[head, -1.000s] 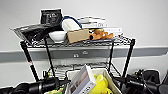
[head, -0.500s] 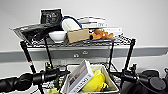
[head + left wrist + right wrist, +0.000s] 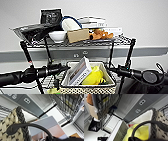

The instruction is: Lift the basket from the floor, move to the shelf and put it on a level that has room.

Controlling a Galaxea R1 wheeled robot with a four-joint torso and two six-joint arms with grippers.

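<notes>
The woven basket (image 3: 87,86) sits between the two arms in front of the black wire shelf (image 3: 75,42), below its cluttered top tier, with a box (image 3: 80,71) and a yellow item (image 3: 93,76) inside. The left gripper (image 3: 61,68) is at the basket's left rim and the right gripper (image 3: 112,69) at its right rim; both are clamped

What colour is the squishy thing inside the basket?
Bright yellow, tucked beside a box in the basket. The head view shows it best.
</notes>
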